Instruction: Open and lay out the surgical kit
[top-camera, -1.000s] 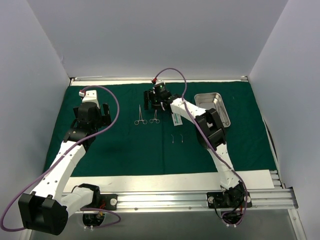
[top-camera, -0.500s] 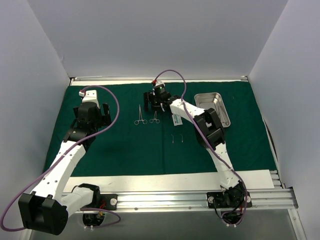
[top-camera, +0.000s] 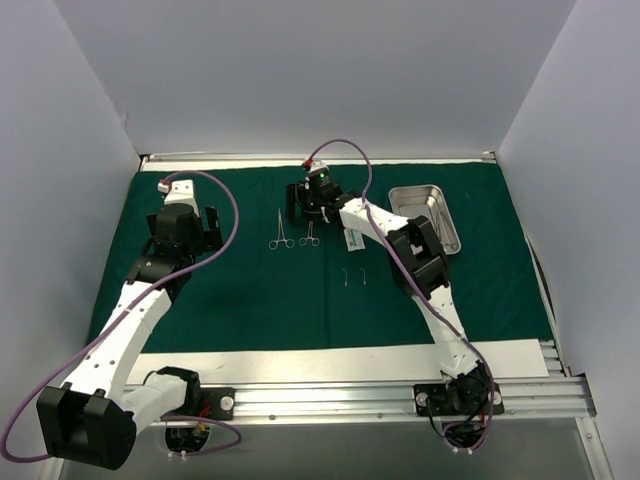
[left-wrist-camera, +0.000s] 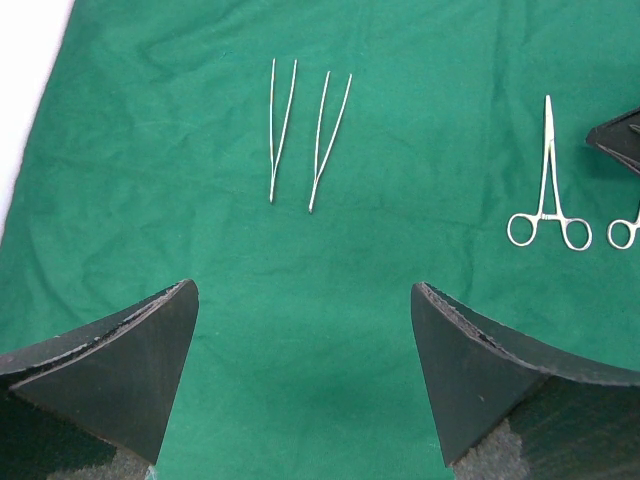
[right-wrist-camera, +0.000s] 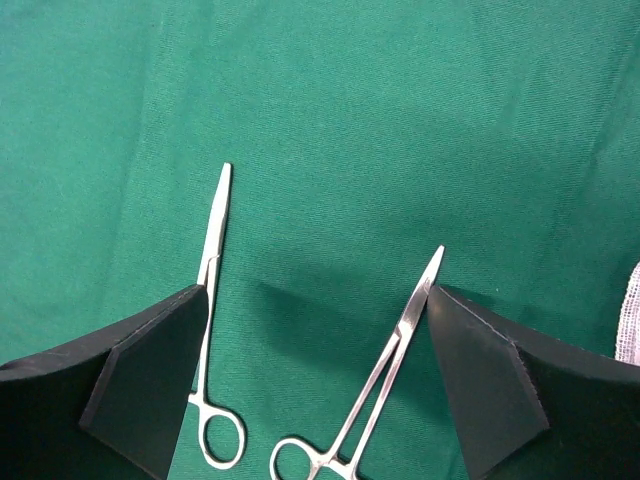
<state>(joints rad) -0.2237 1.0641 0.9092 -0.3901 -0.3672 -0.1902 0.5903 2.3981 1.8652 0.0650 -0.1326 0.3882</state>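
Two tweezers (left-wrist-camera: 273, 185) are lying on the drape (top-camera: 250, 290), two forceps (left-wrist-camera: 547, 160) to their right. The left arm (top-camera: 130, 320) is stretching forward, left gripper (left-wrist-camera: 303, 290) released; the right arm (top-camera: 440, 310) is reaching far-centre, right gripper (right-wrist-camera: 318, 290) spread empty over the forceps. The tray (top-camera: 425, 215) is sitting far right.

Two clamps (right-wrist-camera: 218, 225) under the right fingers (right-wrist-camera: 140, 380), tweezers (left-wrist-camera: 274, 182) ahead of left fingers (left-wrist-camera: 110, 370)

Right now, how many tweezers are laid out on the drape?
2. One tweezers pair lies beside the second pair, not touching, on the green drape, to the left of the clamps. The right arm may hide more.
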